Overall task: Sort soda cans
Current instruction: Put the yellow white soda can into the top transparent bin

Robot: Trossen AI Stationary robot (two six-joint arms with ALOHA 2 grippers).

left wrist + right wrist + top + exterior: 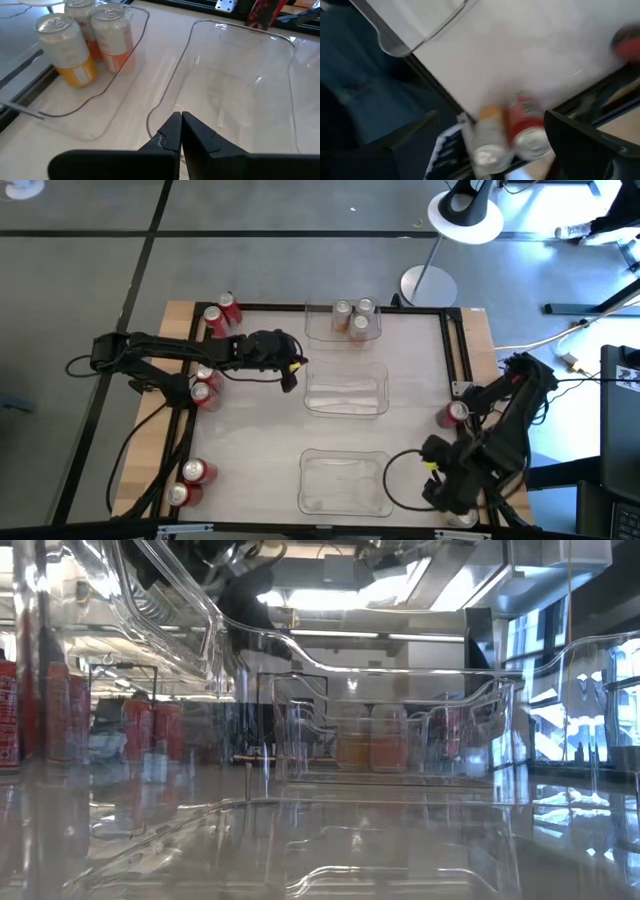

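Note:
Three pale soda cans with orange lower bodies stand in the far clear tray; they also show in the left wrist view. Red soda cans stand in pairs along the table's left side, and one stands at the right. My left gripper is shut and hovers over the left rim of the middle tray. My right gripper points down, open, above the near right corner, where a pale-and-orange can and a red can stand.
A third clear tray lies near the front edge, left of my right gripper. A black frame runs along the table's far and right sides. A white lamp base stands beyond the far edge.

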